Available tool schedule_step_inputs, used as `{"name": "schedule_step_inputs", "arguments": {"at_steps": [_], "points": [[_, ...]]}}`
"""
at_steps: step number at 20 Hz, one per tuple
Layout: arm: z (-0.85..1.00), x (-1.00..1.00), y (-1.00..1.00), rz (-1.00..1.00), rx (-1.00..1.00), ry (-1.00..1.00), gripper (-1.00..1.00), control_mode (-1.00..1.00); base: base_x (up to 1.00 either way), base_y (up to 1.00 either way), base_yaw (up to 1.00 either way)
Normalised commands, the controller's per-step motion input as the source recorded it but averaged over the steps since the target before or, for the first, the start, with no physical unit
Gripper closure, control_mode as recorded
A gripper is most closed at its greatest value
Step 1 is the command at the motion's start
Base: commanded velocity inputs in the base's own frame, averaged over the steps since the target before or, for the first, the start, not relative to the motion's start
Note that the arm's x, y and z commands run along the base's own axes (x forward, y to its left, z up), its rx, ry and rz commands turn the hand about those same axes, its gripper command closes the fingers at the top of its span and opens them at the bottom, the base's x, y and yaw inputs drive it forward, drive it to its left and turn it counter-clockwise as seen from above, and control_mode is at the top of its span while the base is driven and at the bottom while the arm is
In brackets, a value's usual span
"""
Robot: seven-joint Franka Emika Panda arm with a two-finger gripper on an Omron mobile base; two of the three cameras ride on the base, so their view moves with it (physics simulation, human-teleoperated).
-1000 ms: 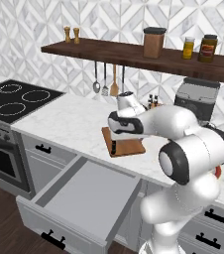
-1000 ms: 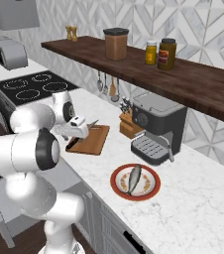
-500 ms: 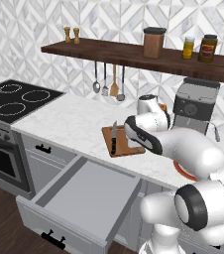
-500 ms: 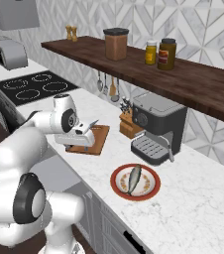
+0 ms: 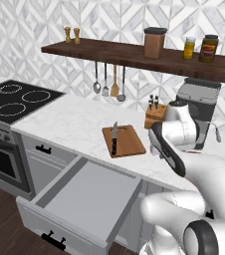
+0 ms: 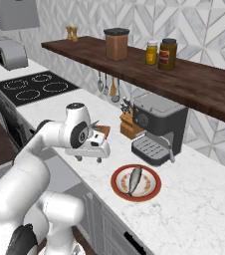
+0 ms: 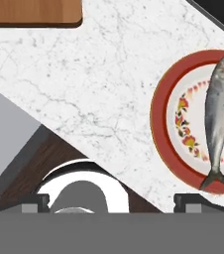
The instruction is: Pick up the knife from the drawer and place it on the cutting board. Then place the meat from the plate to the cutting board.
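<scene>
Since a second ago the white arm has swung rightward, away from the flat brown wooden cutting board (image 5: 124, 140), so that the tool (image 6: 91, 155) now hangs over bare marble between the board and the round red-rimmed plate (image 6: 119, 188); the slim black-handled knife (image 5: 114, 139) lies uncovered on the board.

Going left to right in the left base view: a black stovetop (image 5: 15, 99) sits at the far left of the white marble desk (image 5: 69, 122). Below the desk edge the wide shallow grey drawer (image 5: 84, 196) stands pulled out, its flat inside bare. Next comes the cutting board, with the knife lying along its left part, blade pointing toward the wall. Just behind the board's right corner stands a small wooden knife block (image 5: 154, 115), and further right a grey coffee machine (image 5: 199, 112), partly hidden by the arm.

In the right base view the tool's fingers are spread wide and grip nothing. To its right the plate rests on the desk in front of the coffee machine, with the grey silvery fish-shaped meat (image 6: 134, 179) lying across its cream centre.

The hand view shows a corner of the board (image 7: 32, 12) at upper left, marble in the middle, and the plate (image 7: 159, 119) at right carrying the meat (image 7: 219, 119); the two dark fingertips (image 7: 34, 202) stand far apart.
</scene>
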Motion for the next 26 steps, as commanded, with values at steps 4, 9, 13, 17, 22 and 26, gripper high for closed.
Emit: {"name": "schedule_step_inputs", "arguments": {"at_steps": [4,9,13,17,22,26], "points": [[0.00,-0.02,-0.80,0.07,0.06,0.01,-1.00,-1.00,0.00,0.00,0.00],[0.00,0.01,-0.65,0.09,0.06,0.00,-1.00,-1.00,0.00,0.00,0.00],[-0.03,0.10,-0.46,0.06,0.01,0.03,-1.00,-1.00,0.00,0.00,0.00],[-0.18,0.14,-0.37,0.04,0.00,0.08,-1.00,-1.00,0.00,0.00,0.00],[-0.13,0.24,-0.48,0.03,0.01,0.05,-1.00,-1.00,0.00,0.00,0.00],[-0.13,0.25,-0.41,0.02,0.01,0.05,-1.00,-1.00,0.00,0.00,0.00]]}}
